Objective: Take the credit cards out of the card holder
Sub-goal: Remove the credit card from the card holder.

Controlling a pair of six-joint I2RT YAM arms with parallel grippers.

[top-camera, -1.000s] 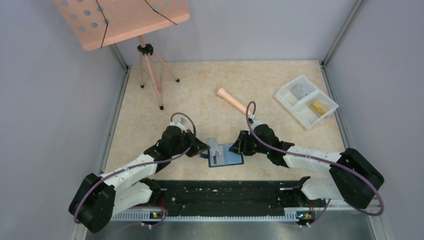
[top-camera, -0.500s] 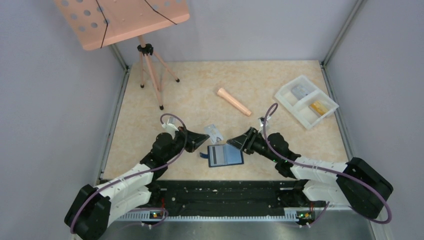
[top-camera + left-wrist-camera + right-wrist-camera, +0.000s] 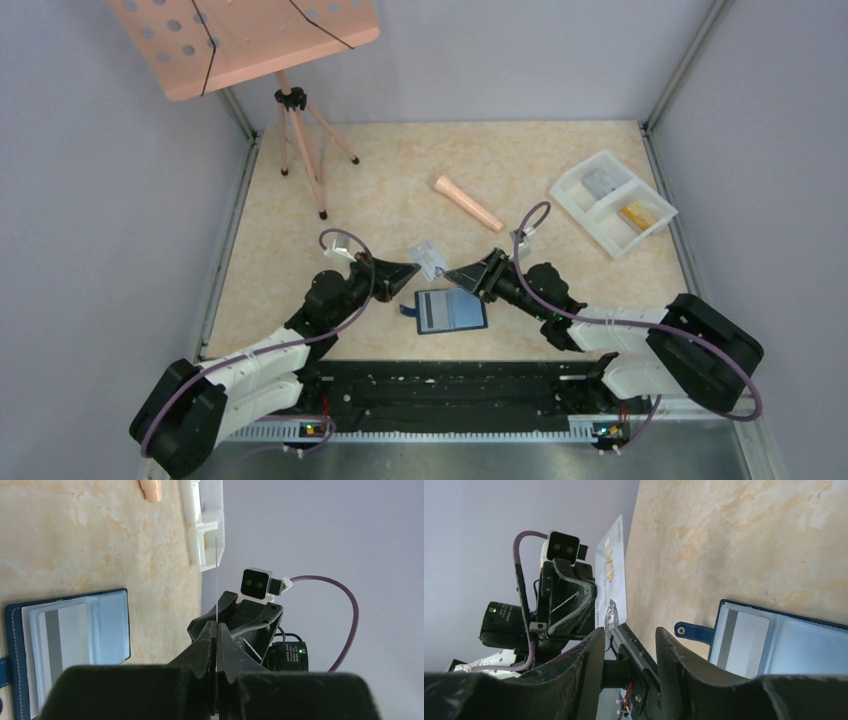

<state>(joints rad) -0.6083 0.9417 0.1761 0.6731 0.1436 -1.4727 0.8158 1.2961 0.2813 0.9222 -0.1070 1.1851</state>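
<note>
The left gripper [image 3: 408,272] is clamped on a card [image 3: 430,258], holding it on edge in the air just beyond the holder [image 3: 452,311]. The holder lies open and flat on the table between the arms, with a striped card [image 3: 432,313] in the pocket on its tab side. The right gripper [image 3: 458,277], jaws parted and empty, points at the raised card from just beside it. Well off to the right, the tray [image 3: 583,218] has a grey card [image 3: 600,182] and a gold card [image 3: 637,214] in separate compartments.
</note>
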